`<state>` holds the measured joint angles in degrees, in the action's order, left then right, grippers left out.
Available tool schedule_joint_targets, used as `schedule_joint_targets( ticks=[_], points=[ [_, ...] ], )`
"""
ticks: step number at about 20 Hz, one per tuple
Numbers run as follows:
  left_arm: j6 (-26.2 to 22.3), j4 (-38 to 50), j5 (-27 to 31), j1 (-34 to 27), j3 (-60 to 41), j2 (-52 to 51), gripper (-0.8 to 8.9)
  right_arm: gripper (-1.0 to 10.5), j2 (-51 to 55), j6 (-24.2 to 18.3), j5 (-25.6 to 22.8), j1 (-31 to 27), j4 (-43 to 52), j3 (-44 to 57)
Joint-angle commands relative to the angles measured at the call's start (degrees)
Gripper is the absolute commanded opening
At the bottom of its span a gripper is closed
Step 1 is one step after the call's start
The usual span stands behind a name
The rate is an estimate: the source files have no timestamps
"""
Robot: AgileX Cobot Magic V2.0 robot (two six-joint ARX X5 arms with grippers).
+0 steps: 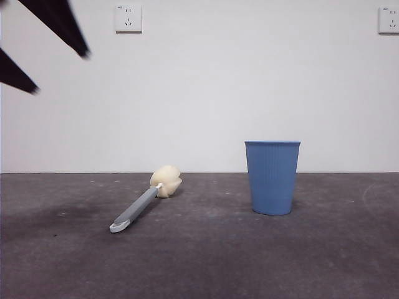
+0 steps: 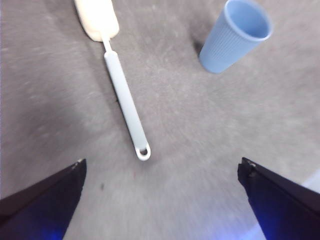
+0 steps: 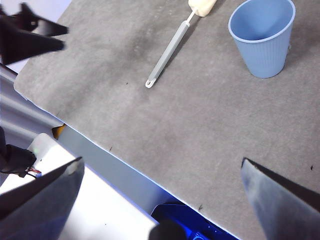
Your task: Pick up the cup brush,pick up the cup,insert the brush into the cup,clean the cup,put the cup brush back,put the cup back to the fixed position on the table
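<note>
Left gripper point(image 2: 160, 200): jaws spread wide and empty, hovering above the table to the left of the brush; in the front view it shows as two black tips at the upper left.
Right gripper point(image 3: 160, 200): jaws wide apart, holding nothing, waiting out past the near edge of the table point(image 1: 299, 261).
Cup brush point(image 1: 144, 202): lies flat, ringed handle tip toward the near edge, sponge head toward the far edge, well apart from the cup.
Cup point(image 1: 272, 177): upright, mouth open and empty, further back than the handle tip.
Risk, brush: the slim handle lies flush on the table, so a shallow or off-centre close would likely roll or skid it away.
Risk, cup: it looks light; a one-sided touch could tip or push it.
Writing: none readable; only two plain wall sockets point(image 1: 128, 18) on the far wall.
</note>
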<state>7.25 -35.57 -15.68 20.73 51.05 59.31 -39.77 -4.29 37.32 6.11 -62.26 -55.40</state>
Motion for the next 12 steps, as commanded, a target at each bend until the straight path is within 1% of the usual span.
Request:
schedule_joint_targets(
  ticks=[1,2,5,8,10,12],
  points=[
    [2.6,4.9,4.6,4.0,0.2,6.5,5.21,6.0,-0.1,0.4,-0.2,0.1,0.1,-0.2],
    [3.5,6.4,6.8,5.4,0.6,9.5,5.21,6.0,-0.2,0.4,-0.2,0.1,0.1,-0.2],
    [4.2,8.6,11.4,8.0,3.0,18.1,5.21,6.0,-0.4,0.8,-0.2,0.1,0.2,-0.2],
    [5.0,9.7,12.8,9.3,6.5,26.9,5.20,6.0,-0.4,0.8,-0.2,0.1,0.2,-0.2],
    [5.3,11.2,13.1,9.8,7.5,31.5,4.71,6.0,-0.4,0.8,-0.2,0.1,0.2,-0.2],
    [6.6,12.2,13.3,10.0,7.6,34.9,4.63,6.0,-0.4,0.8,-0.2,0.1,0.2,-0.2]
  ],
)
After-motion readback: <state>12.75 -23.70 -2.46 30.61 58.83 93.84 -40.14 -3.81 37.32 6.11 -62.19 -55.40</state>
